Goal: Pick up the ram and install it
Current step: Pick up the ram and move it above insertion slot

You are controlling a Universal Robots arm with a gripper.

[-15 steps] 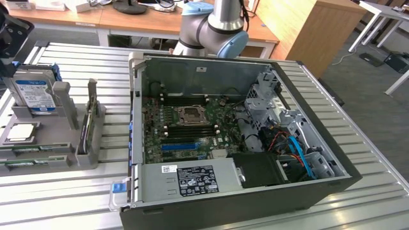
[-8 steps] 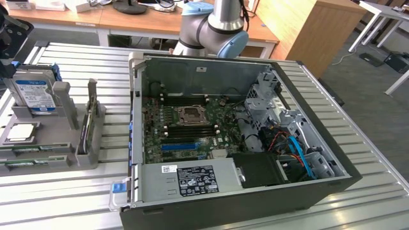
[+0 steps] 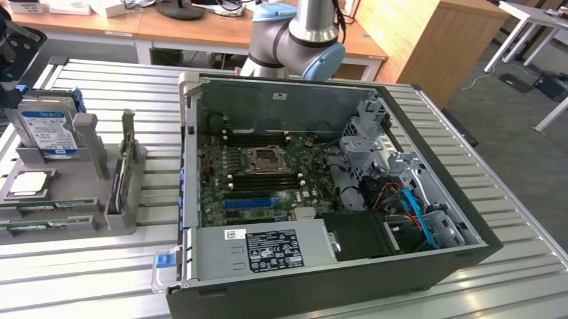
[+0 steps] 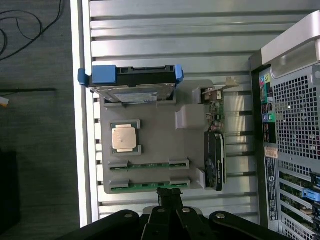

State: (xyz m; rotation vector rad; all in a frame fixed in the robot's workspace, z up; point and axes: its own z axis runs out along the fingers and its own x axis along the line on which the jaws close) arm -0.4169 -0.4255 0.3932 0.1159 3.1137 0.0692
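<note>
Two ram sticks, thin green boards, lie side by side in slots at the near end of a grey holder [image 3: 89, 174]. The upper stick [image 3: 37, 208] [image 4: 149, 164] and the lower stick [image 3: 31, 226] [image 4: 149, 186] both rest untouched. My gripper [image 4: 170, 194] hovers high above the holder, its tips over the edge beside the lower stick, fingers together and holding nothing. In the exterior view the gripper [image 3: 12, 78] hangs as a black shape at the far left above the holder. The open computer case [image 3: 293, 78] shows its motherboard [image 3: 257, 176] to the exterior view's right.
The holder also carries a silver hard drive [image 3: 49, 129] [image 4: 135, 87] in a blue bracket, a processor chip [image 3: 28, 183] [image 4: 125, 137] and an upright expansion card [image 3: 124, 166] [image 4: 215, 160]. A power supply [image 3: 266, 249] fills the case's near end. Slatted metal table [image 3: 106, 279] underneath.
</note>
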